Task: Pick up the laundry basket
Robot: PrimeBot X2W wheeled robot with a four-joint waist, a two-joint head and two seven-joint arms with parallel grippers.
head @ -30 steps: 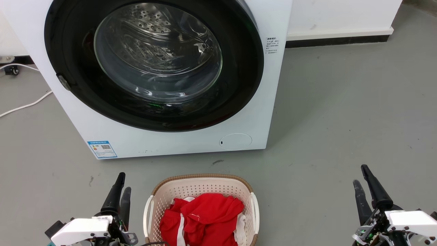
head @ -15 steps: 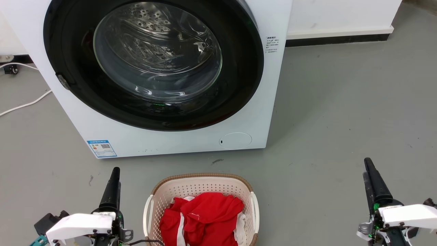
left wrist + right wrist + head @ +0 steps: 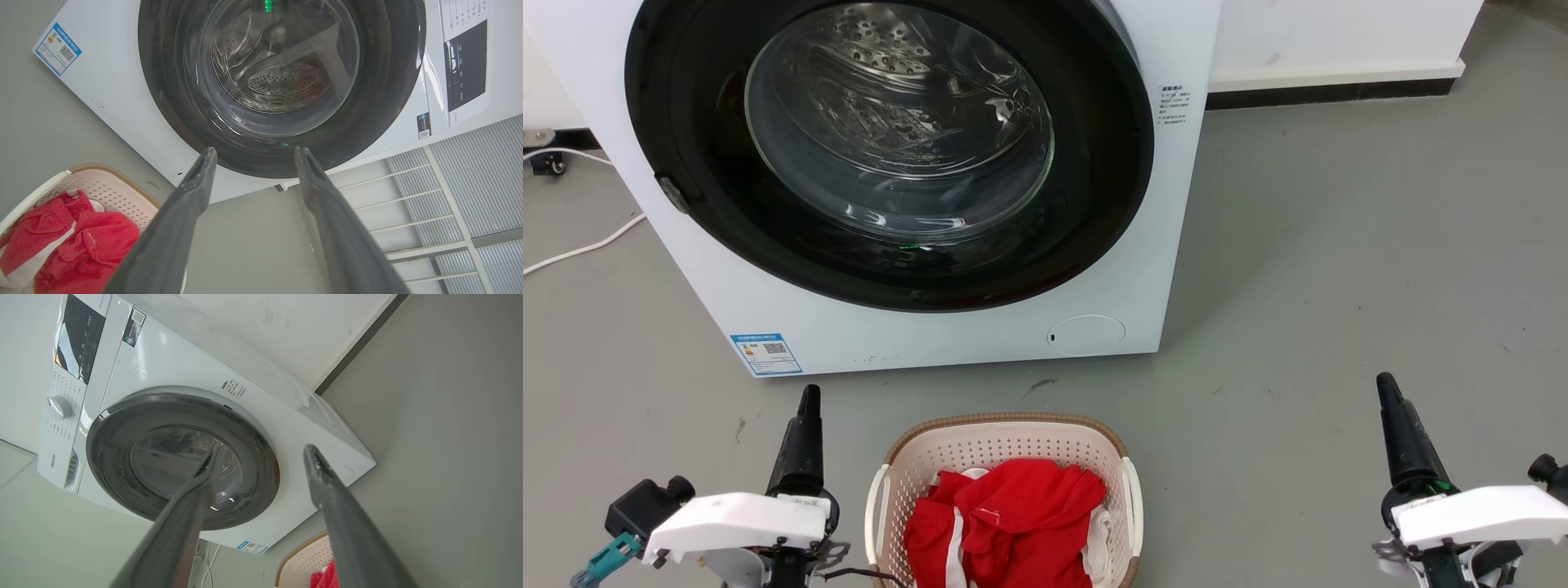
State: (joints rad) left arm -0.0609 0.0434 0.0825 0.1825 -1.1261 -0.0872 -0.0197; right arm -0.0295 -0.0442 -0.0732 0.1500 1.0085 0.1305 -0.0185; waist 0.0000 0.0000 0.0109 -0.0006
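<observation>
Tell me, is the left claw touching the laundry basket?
Apart. The head view shows a strip of bare floor between the left gripper and the laundry basket.

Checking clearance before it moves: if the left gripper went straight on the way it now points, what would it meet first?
The left gripper would probably meet the washing machine, near the lower rim of its dark door; depth is unclear. The laundry basket lies beside that line.
</observation>
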